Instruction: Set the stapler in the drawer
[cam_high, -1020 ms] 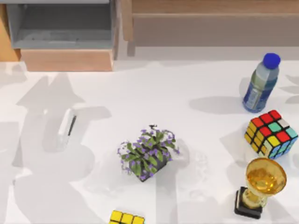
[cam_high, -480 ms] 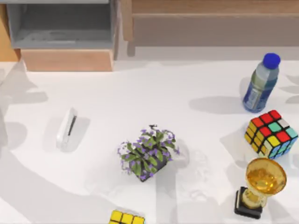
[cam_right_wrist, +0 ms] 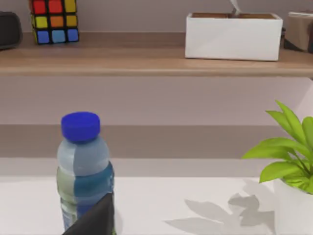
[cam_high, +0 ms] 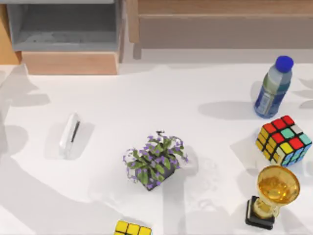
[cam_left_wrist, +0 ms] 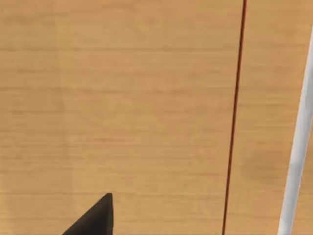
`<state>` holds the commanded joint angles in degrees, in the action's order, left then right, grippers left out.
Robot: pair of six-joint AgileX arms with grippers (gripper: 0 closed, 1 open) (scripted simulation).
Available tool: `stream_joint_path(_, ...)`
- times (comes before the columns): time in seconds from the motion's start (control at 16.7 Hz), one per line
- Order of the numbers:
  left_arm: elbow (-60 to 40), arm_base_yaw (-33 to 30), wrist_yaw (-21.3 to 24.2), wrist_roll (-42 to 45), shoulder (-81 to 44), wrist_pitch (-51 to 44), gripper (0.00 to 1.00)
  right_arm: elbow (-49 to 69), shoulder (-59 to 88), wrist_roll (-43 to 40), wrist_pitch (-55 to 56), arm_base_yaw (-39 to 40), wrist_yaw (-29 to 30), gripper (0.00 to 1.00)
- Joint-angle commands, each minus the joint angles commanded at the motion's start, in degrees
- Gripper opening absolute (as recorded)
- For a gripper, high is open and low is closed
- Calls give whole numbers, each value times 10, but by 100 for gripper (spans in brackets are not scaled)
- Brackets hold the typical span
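The stapler [cam_high: 70,135] lies on the table [cam_high: 205,93] at its left side, below the drawer [cam_high: 68,36] in the top view and well apart from it. It lies at a slight tilt, its dark slit facing right. Nothing touches it.

The drawer stands open at the table's far left corner. Its grey floor is in view behind the tan front panel [cam_high: 69,63]. To its right runs a long brown wooden unit [cam_high: 220,24].

A potted plant [cam_high: 155,160] with purple flowers stands near the table's middle, to the right of the stapler and apart from it. At the right side a bottle [cam_high: 273,88] with a blue cap stands upright. Just below it in the top view sits a cube puzzle [cam_high: 283,140], and below that a gold trophy [cam_high: 273,196] on a dark base. A second cube puzzle [cam_high: 132,228] is cut by the top view's lower edge.

Left claw: one dark fingertip [cam_left_wrist: 95,218] shows in the left wrist view against a tan wooden surface [cam_left_wrist: 122,98]. Whether the claw is wide or narrow cannot be told.

Right claw: one dark fingertip [cam_right_wrist: 95,218] shows in the right wrist view, in front of the bottle [cam_right_wrist: 82,171]. Its opening cannot be told either. Behind the bottle a shelf [cam_right_wrist: 146,61] carries a cube puzzle [cam_right_wrist: 53,20] and a white box [cam_right_wrist: 232,35]. A green plant [cam_right_wrist: 288,156] in a white pot stands beside the bottle.
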<state>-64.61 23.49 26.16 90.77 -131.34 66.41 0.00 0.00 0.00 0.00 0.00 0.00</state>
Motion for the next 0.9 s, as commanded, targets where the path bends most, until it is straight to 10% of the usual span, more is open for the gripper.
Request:
stream_joint_path(0.48, -50, -10, -9, 0, -24, -26, 100, 0, 0, 0, 0, 0, 0, 100)
stream_joint_path(0.9, -50, -10, -9, 0, -24, -26, 47, 0, 0, 0, 0, 0, 0, 100)
